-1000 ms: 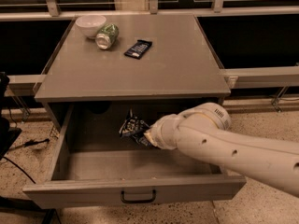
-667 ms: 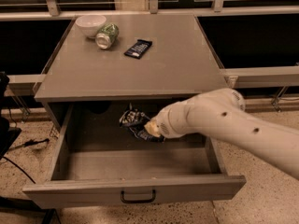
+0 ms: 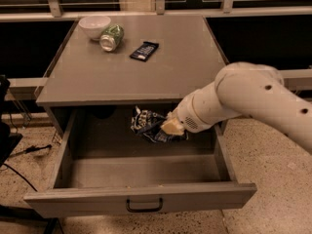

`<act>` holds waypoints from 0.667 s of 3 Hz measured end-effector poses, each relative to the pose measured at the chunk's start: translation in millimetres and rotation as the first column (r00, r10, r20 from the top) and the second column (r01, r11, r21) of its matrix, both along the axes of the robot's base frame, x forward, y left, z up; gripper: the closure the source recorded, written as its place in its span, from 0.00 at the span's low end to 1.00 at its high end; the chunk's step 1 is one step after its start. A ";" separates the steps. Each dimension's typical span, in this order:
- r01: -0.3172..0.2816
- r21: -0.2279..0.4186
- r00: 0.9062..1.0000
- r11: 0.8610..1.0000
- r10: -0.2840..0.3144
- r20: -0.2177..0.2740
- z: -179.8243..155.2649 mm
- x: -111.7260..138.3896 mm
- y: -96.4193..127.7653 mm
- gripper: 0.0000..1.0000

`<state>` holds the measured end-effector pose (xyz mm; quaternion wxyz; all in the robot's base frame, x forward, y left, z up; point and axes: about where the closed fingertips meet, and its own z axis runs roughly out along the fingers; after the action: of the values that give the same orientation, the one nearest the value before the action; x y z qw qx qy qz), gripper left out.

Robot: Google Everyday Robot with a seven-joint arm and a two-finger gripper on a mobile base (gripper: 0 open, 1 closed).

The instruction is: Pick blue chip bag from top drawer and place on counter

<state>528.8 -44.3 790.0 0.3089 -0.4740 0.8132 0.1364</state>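
The blue chip bag [image 3: 146, 124], crumpled dark blue foil with white lettering, hangs in the open top drawer [image 3: 141, 199], just under the counter's front edge. My gripper [image 3: 169, 127] comes in from the right on the white arm and is shut on the bag's right side. The bag is held above the drawer floor. The drawer is pulled far out, with its black handle [image 3: 145, 206] at the front centre. The grey counter [image 3: 146, 79] lies above it.
At the counter's back left are a white bowl [image 3: 94, 25], a green can on its side [image 3: 111, 37] and a flat dark blue bar wrapper [image 3: 145, 50]. A railing runs behind the cabinet. Cables and dark gear lie on the floor at left [image 3: 19, 152].
My arm has swung up and to the right, and the bag has risen with the gripper from the drawer floor towards the counter's edge.
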 end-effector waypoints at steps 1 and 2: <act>-0.106 -0.069 0.994 0.992 0.106 0.000 25.5 -7.8 -10.8 1.00; -0.184 -0.108 0.982 0.977 0.188 0.031 63.7 -2.6 -12.1 1.00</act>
<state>526.2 -56.4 853.7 0.2862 -0.5662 0.7648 0.1124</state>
